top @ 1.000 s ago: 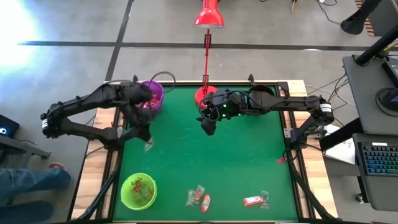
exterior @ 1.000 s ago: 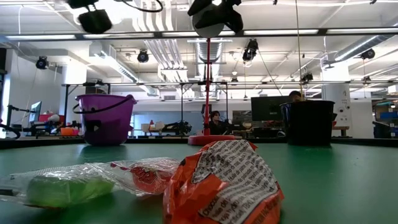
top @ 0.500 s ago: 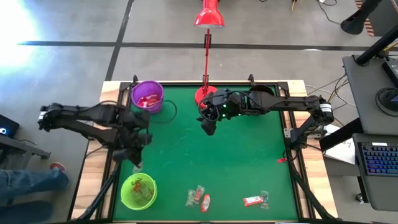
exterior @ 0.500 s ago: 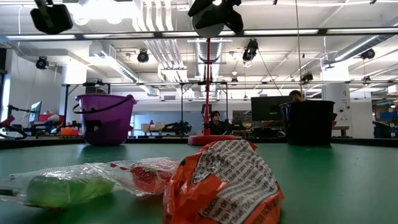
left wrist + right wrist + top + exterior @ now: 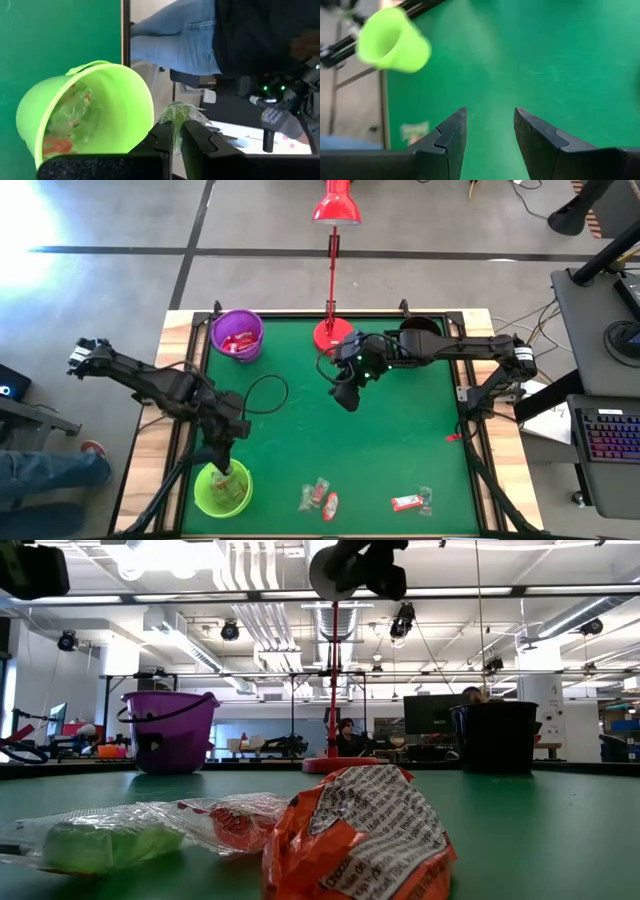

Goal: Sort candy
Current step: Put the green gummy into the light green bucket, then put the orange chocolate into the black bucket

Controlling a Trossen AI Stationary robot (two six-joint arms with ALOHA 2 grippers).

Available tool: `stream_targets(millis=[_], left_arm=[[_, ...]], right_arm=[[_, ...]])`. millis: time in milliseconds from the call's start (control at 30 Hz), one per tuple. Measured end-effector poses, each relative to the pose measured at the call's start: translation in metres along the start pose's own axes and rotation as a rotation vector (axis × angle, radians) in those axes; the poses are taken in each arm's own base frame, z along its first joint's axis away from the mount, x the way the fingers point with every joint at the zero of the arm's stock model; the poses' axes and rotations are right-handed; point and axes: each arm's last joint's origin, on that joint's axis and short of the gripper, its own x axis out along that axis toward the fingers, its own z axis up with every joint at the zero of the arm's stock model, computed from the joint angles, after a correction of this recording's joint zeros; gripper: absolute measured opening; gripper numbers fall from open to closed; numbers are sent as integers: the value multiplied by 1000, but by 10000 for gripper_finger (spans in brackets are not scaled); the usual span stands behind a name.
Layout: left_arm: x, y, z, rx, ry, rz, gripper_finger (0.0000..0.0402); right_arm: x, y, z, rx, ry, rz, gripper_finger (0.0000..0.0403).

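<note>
My left gripper (image 5: 227, 463) hangs over the lime-green cup (image 5: 221, 488), shut on a clear, greenish wrapped candy (image 5: 180, 113). In the left wrist view the green cup (image 5: 86, 114) holds several wrapped candies. The purple cup (image 5: 238, 335) at the far left corner holds red candies. Loose candies lie by the near edge: a small group of wrapped sweets (image 5: 316, 496) and a red one (image 5: 405, 502). My right gripper (image 5: 347, 396) hovers open above the middle of the mat, touching nothing. My left gripper pinches the candy's crinkled clear wrapper (image 5: 176, 119) between its two fingers (image 5: 161, 142). The candy is lifted clear and sticks out past the fingertips, beside the green cup's rim. Which end of the wrapper it has cannot be told.
The red lamp base (image 5: 329, 335) and a black cup (image 5: 495, 737) stand at the far edge. In the low view an orange candy (image 5: 358, 840), a red one (image 5: 235, 820) and a green one (image 5: 100, 840) lie close to the camera. A person sits beyond the table's left edge.
My left gripper has travelled from beside the purple cup toward the near edge, carrying the candy, and now stands over the green cup. My right gripper has shifted slightly toward the near edge.
</note>
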Motion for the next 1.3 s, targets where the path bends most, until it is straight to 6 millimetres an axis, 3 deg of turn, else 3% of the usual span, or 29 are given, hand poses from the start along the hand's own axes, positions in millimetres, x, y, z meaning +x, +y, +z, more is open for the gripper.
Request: stream_targets(millis=[300, 667, 800, 1100, 1300], left_arm=[[6, 6, 6, -132, -36, 70, 61], [14, 2, 1, -181, -81, 145, 98], [18, 0, -2, -196, -100, 177, 98], [19, 1, -1, -154, -239, 299, 98], [18, 2, -1, -151, -247, 316, 98]], right_arm=[[4, 28, -16, -77, 78, 78, 169], [16, 85, -55, -286, 187, 176, 174], [40, 95, -63, -372, 198, 191, 169], [128, 94, -96, -455, 398, 213, 153], [160, 108, -116, -522, 471, 238, 160]])
